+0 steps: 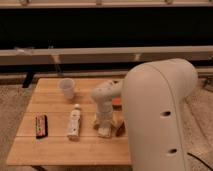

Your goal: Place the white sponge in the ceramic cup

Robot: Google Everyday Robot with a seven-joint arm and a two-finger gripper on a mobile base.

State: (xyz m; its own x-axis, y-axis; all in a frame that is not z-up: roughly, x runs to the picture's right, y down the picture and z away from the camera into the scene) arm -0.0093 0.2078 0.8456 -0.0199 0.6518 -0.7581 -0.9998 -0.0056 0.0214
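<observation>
White and bulky, the robot's arm fills the right side of the camera view, its rounded shell hiding the right end of the counter. The counter is of pale wood planks and stands on a mottled beige floor.

A white bottle with a cap and a label lies on its side near the middle of the counter, cap toward the far edge. Well behind it, near the far edge, the ceramic cup stands upright, plain white and wider at the rim than at the base. A dark flat packet lies to the left of the bottle. An orange bowl shows only as a sliver between the wrist and the arm's shell.

The gripper points down at the counter, right of the bottle. Its jaws are spread. Directly under it sits the white sponge, a short, stubby off-white block on the wood, well apart from the cup. A small reddish-brown object lies just beside the sponge on its right.
</observation>
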